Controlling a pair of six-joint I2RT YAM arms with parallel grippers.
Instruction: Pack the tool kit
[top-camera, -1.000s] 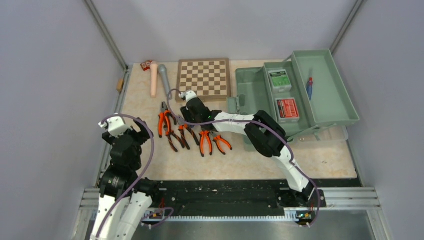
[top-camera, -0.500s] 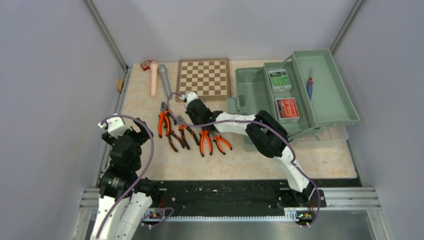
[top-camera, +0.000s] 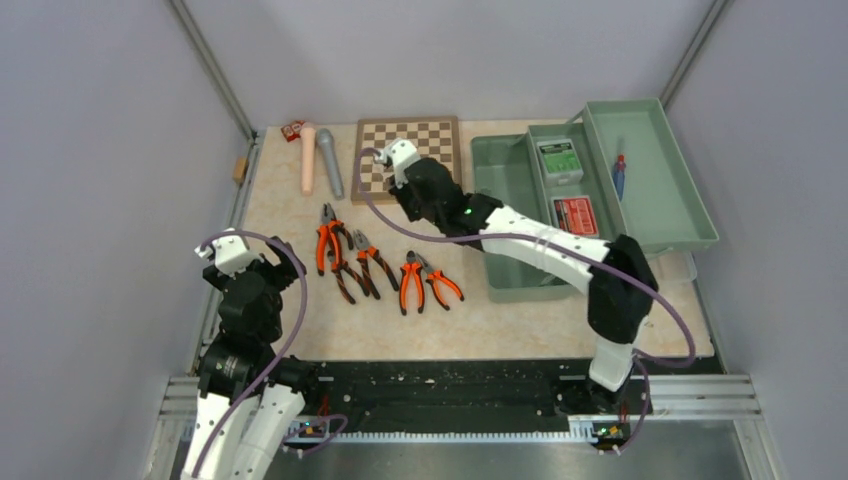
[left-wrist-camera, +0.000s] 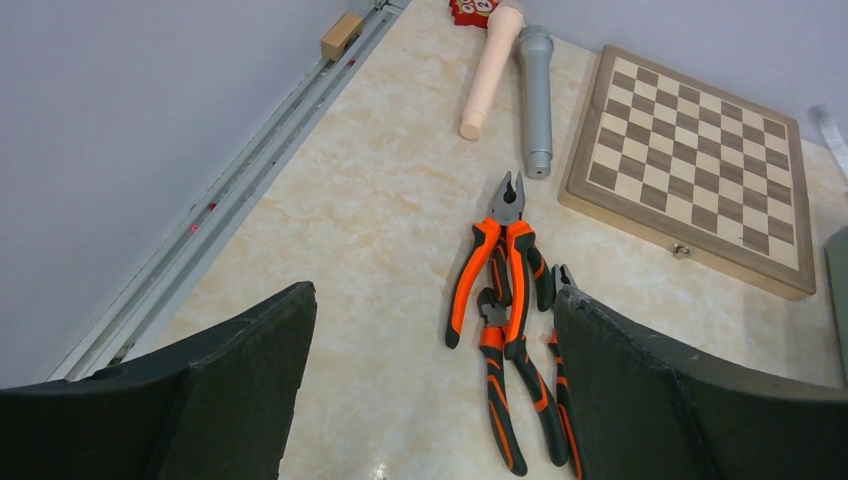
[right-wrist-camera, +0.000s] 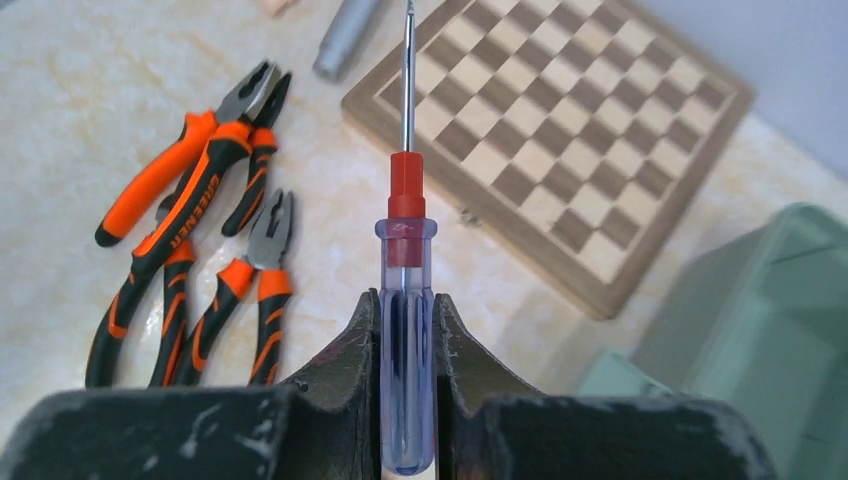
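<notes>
Top external | toolbox (top-camera: 505, 185) trays: green-labelled box (top-camera: 559, 158), red-labelled box (top-camera: 574, 215), loose screwdriver (top-camera: 620, 176) | right fingers (right-wrist-camera: 352, 375) pinch blue-handled screwdriver (right-wrist-camera: 407, 335) | left fingers (left-wrist-camera: 230, 390) spread

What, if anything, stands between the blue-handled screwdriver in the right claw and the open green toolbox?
Nothing visible. The right claw holds the blue-handled, red-collared screwdriver above the wooden chessboard, and the sage-green plastic toolbox lies open just beside it.
</notes>
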